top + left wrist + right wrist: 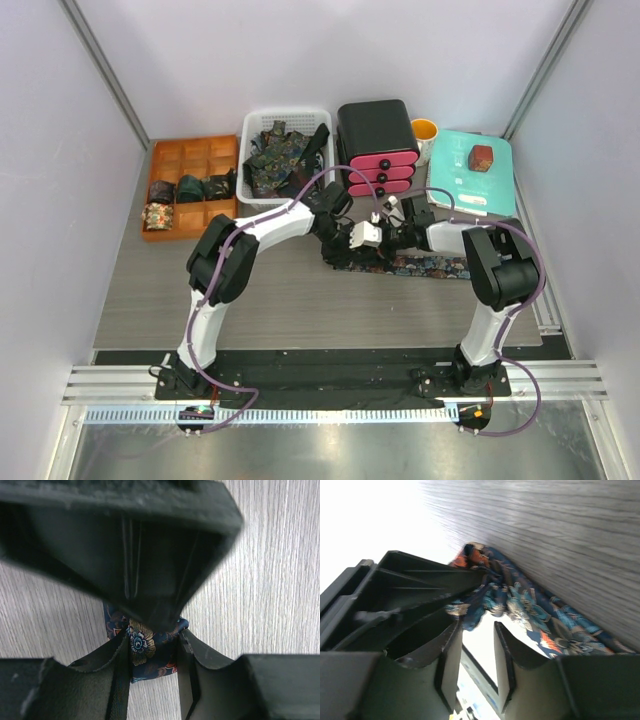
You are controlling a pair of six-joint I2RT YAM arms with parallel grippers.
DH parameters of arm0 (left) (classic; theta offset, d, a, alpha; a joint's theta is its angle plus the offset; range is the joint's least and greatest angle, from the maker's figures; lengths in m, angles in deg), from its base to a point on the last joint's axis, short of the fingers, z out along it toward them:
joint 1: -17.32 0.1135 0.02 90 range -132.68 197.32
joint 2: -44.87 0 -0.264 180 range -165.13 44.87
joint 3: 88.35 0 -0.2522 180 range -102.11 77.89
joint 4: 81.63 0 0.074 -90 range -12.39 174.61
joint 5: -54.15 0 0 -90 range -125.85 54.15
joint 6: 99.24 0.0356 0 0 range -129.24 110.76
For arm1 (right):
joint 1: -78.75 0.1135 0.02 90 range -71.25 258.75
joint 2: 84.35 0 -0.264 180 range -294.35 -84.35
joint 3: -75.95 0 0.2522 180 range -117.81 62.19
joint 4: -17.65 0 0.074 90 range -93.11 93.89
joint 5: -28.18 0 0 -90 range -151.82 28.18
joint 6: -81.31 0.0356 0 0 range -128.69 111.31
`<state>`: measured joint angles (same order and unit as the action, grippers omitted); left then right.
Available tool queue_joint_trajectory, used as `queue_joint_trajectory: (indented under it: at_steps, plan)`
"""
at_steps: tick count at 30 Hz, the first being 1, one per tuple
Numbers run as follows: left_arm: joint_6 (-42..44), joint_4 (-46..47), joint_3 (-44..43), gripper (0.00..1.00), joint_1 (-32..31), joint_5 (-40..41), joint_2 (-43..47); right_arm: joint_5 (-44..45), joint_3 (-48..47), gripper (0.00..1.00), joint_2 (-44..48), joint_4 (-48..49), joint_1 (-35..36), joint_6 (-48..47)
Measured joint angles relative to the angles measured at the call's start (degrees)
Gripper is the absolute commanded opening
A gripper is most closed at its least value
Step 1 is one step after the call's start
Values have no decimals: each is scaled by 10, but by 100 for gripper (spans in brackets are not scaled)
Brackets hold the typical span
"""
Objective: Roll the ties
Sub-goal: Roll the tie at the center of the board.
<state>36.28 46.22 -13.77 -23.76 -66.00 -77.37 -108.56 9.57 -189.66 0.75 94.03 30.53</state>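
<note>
A dark blue tie [435, 267] with a multicolour floral print lies flat across the middle of the table. My left gripper [333, 248] stands over its left end. In the left wrist view its jaws [152, 652] are closed on a folded bunch of the tie [142, 647]. The right gripper's black body blocks the view above it. My right gripper [356, 252] is right beside it. In the right wrist view [476, 630] it is slightly open with nothing between the fingers. The tie [530, 610] lies just past its tips.
An orange divided tray [190, 158] at the back left holds several rolled ties. A white basket [285, 120] holds loose ties. A black drawer unit with pink fronts [378, 145], a yellow cup [425, 130] and a teal box [455, 180] with a red-brown box [481, 157] stand behind.
</note>
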Motion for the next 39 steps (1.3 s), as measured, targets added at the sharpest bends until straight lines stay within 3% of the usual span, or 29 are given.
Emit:
queue_joint_trajectory:
  at_steps: [10,13,14,17,23,26,39]
  plan:
    - [-3,-30,-31,27,-2,3,-18,1,23,40,-4,96,11,78]
    - [-3,-31,-31,27,-2,5,-18,0,23,29,-13,100,15,85]
    - [-3,-31,-31,29,-2,5,-19,-1,23,17,-15,101,15,86]
    - [-3,-31,-31,34,-2,6,-19,0,15,1,-15,88,15,75]
    - [0,-30,-29,60,-2,6,-19,8,3,1,-15,48,7,38]
    - [2,-34,-28,67,0,2,-18,8,3,1,-15,30,-4,20]
    - [8,-36,-19,76,24,-58,-12,10,2,1,-16,-28,-40,-44]
